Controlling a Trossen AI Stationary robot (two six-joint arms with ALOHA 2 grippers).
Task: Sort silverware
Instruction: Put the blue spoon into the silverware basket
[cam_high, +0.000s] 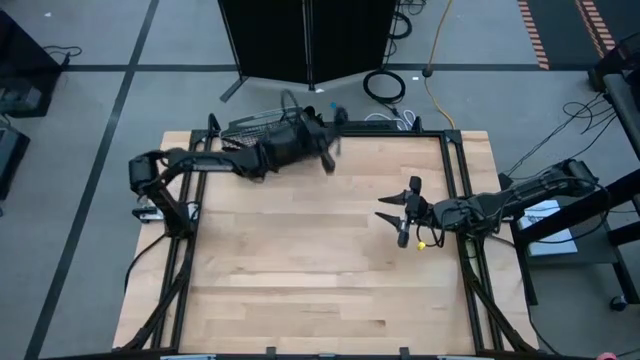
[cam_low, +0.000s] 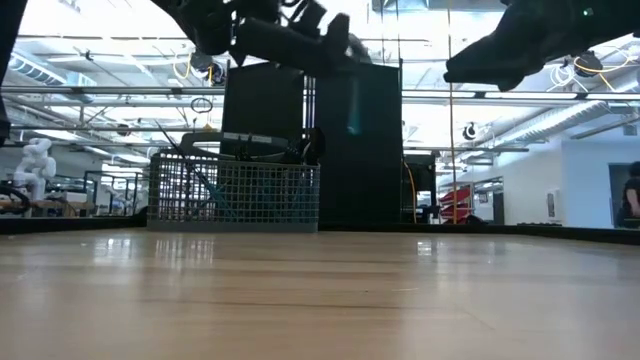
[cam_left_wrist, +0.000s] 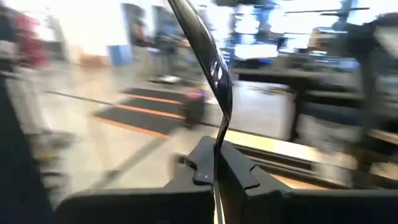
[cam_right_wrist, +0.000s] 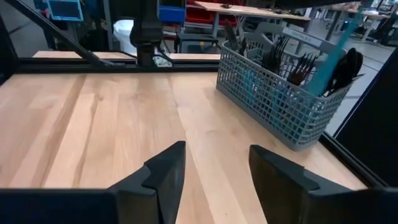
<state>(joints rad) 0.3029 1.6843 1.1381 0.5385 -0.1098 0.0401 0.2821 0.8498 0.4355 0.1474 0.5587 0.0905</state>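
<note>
The grey wire-mesh basket (cam_right_wrist: 280, 93) stands at the table's far edge (cam_high: 255, 125) (cam_low: 235, 190). Several pieces of silverware (cam_right_wrist: 323, 65) stand in it, with light-blue handles and dark heads. My left gripper (cam_high: 325, 150) (cam_low: 335, 45) (cam_left_wrist: 217, 165) is high above the table beside the basket's right end, shut on one dark piece of silverware. My right gripper (cam_high: 392, 210) (cam_right_wrist: 214, 168) (cam_low: 480, 65) hovers open over the table's right half and points toward the basket. It holds nothing. My left gripper pinches one piece of silverware between its two fingers (cam_left_wrist: 239, 177), at the narrow neck (cam_left_wrist: 219, 140) below the dark head. The curved, glossy head (cam_left_wrist: 214, 62) sticks out past the fingertips. The piece is lifted clear of the table. Whether it is a fork, spoon or knife I cannot tell.
Bare wooden tabletop (cam_high: 300, 260) spreads between the two arms and toward the near edge. A black frame rail (cam_high: 455, 180) runs along the table's sides. A dark panel (cam_low: 310, 150) stands behind the basket beyond the far edge.
</note>
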